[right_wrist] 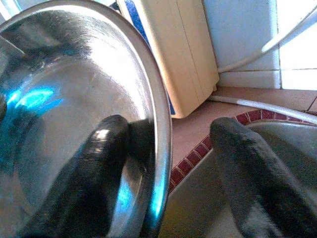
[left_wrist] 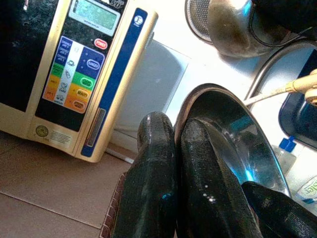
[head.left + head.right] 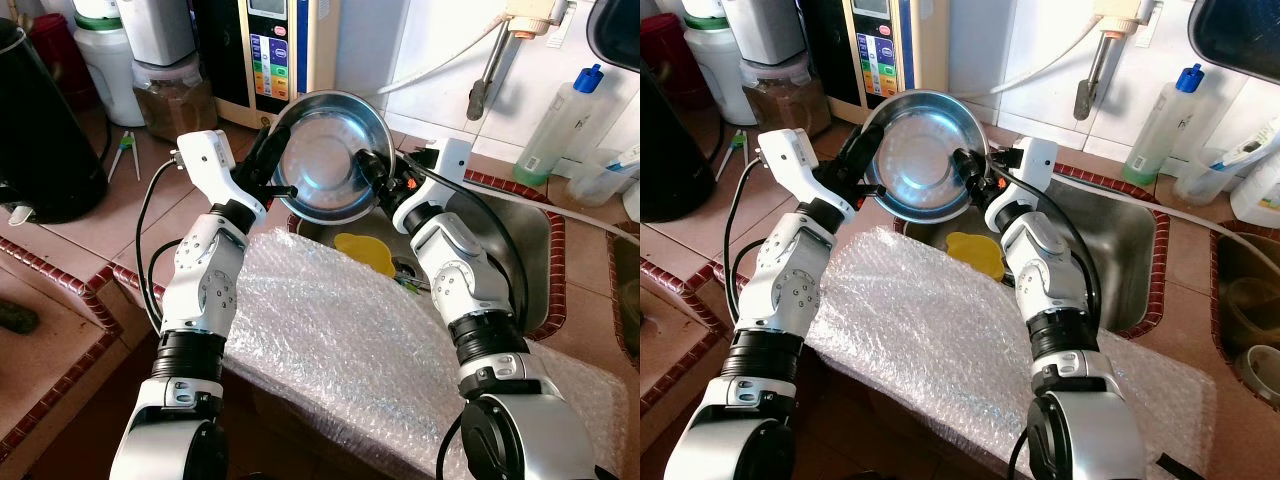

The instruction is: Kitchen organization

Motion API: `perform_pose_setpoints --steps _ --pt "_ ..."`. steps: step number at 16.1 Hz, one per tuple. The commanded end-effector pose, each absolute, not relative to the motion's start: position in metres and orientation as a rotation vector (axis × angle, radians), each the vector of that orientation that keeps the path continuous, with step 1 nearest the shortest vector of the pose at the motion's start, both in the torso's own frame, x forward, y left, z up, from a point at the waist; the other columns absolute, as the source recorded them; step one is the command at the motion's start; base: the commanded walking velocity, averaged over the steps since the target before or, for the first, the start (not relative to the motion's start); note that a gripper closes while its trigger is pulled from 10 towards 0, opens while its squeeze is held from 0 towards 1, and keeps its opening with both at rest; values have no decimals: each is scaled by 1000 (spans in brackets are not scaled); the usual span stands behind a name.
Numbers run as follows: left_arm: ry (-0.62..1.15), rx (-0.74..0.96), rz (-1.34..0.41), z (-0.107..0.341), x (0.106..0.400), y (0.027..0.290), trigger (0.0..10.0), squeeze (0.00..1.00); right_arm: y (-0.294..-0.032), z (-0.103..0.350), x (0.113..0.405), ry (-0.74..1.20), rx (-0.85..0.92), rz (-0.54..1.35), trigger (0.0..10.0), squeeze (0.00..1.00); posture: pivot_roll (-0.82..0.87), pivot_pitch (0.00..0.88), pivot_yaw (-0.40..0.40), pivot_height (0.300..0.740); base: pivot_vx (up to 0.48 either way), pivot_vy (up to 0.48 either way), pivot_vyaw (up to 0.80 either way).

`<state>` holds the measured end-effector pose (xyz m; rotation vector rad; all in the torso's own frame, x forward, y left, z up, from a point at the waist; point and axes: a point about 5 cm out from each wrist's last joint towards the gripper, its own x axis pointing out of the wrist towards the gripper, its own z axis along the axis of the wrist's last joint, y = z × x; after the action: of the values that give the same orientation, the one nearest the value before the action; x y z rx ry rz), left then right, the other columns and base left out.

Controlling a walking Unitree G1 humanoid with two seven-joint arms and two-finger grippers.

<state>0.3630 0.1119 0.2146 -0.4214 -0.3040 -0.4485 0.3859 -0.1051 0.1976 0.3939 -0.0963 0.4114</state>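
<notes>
The steel bowl (image 3: pixel 330 155) hangs tilted on edge in the upper middle of the frame, above the far-left corner of the sink (image 3: pixel 520 265), its hollow facing the camera. The likeliest failure is a slip: the left gripper (image 3: pixel 268 172) pinches only the thin left rim, fingers (image 2: pixel 158 173) pressed together on it, one outside and one inside the wall, and polished metal gives little purchase. The right gripper (image 3: pixel 375 175) sits at the opposite rim with its fingers apart; the right wrist view shows one finger (image 1: pixel 94 163) against the inside of the bowl and the other well clear over the sink, so it is steadying, not clamping. If the left pinch loosens before the right one closes, I judge the bowl would pivot and drop into the sink or onto the bubble wrap (image 3: pixel 340 340) spread across the lower half of the frame, perhaps striking the yellow lid (image 3: pixel 365 252) lying just below it. A swing to the upper left could also knock the water ioniser (image 3: pixel 270 50) standing close behind.

The bowl itself looks clean and empty, a shallow round stainless basin with a rolled rim, brushed inside, throwing blue glints and a bright white reflection
</notes>
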Motion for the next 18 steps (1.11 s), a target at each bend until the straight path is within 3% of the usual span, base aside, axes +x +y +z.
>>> perform_pose_setpoints --steps 1,14,17,18 --pt "-333 -414 -460 222 362 112 0 0 -111 198 388 -88 406 387 0 0 45 32 3 740 0 0 0" --pt "-323 -393 -405 220 365 122 0 0 -111 184 387 34 416 462 0 0 43 36 -4 740 0 0 0" --pt "-315 -383 -402 218 365 122 549 0 -110 183 387 42 411 467 0 0 44 35 -3 740 0 0 0" --pt "-311 -381 -404 218 365 122 2510 310 -110 183 387 44 410 467 0 0 45 32 -2 740 0 0 0"
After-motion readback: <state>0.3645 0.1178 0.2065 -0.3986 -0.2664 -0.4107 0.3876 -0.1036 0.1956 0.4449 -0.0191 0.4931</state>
